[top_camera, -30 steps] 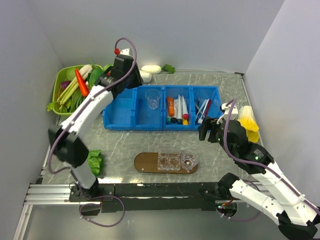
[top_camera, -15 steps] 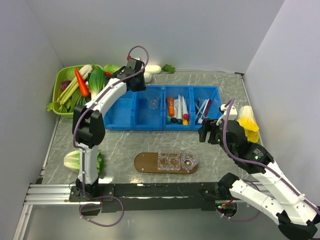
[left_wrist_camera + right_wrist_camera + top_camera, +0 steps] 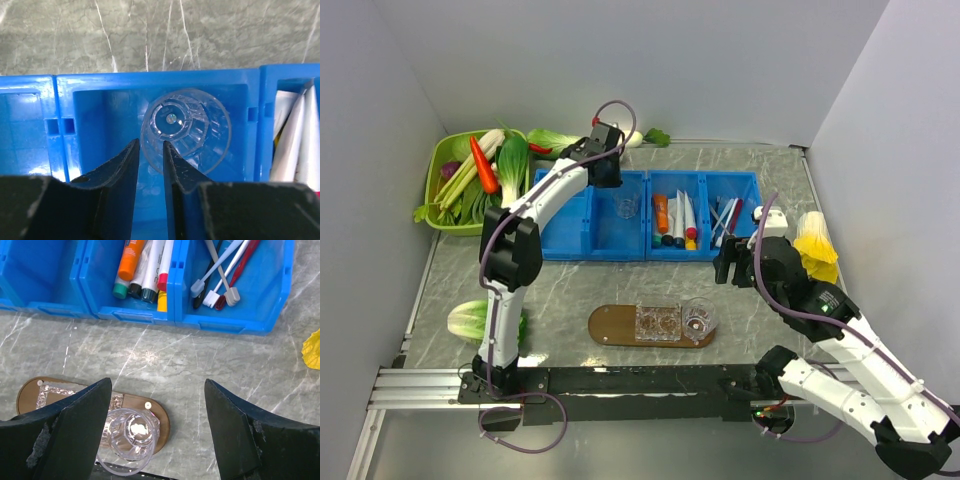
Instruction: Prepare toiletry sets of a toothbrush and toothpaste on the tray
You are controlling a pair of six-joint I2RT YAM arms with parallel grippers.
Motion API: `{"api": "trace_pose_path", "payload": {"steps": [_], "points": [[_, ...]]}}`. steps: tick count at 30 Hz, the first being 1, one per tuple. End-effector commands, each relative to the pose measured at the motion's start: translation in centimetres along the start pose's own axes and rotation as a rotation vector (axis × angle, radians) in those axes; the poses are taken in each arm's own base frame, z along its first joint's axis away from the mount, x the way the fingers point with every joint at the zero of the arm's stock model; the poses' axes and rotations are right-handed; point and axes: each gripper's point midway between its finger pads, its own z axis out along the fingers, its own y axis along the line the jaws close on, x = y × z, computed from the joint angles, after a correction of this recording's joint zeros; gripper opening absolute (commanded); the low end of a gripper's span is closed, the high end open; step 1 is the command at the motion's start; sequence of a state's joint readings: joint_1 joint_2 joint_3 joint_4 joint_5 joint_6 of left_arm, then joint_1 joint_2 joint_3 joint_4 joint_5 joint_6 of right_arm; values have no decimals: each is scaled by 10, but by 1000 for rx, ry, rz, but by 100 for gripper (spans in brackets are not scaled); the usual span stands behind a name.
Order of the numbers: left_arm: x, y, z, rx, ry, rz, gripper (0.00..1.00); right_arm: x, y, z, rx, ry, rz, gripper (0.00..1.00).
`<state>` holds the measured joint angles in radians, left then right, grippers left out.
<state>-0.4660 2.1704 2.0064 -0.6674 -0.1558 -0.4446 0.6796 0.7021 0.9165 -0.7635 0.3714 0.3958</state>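
White toothpaste tubes (image 3: 680,215) lie in the blue bin's (image 3: 570,245) middle compartment beside an orange tube (image 3: 661,212); they also show in the right wrist view (image 3: 152,260) and at the left wrist view's right edge (image 3: 295,135). Toothbrushes (image 3: 725,218) (image 3: 225,270) fill the right compartment. The brown wooden tray (image 3: 610,325) (image 3: 30,392) holds a clear cup (image 3: 698,320) (image 3: 131,440) and a crinkled clear piece (image 3: 658,322). My left gripper (image 3: 605,165) (image 3: 150,145) hovers over another clear cup (image 3: 626,205) (image 3: 185,130) in the bin, jaws narrowly apart at its left rim. My right gripper (image 3: 735,262) (image 3: 157,425) is wide open and empty above the counter in front of the bin.
A green basket (image 3: 432,185) of vegetables stands at the back left. A bok choy (image 3: 470,320) lies at the front left by the left arm's base. A yellow object (image 3: 815,245) (image 3: 312,347) lies right of the bin. Grey walls close in on three sides.
My left arm moved a little right and down towards the cup in the bin. A bok choy has come fully into view at the front left. The right arm barely moved.
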Motion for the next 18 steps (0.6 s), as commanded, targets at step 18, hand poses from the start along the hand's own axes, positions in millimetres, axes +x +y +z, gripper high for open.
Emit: {"api": "trace_pose_path", "payload": {"steps": [18], "points": [[24, 12, 26, -54, 49, 57, 29, -9, 3, -1, -7, -20, 25, 82]]}}
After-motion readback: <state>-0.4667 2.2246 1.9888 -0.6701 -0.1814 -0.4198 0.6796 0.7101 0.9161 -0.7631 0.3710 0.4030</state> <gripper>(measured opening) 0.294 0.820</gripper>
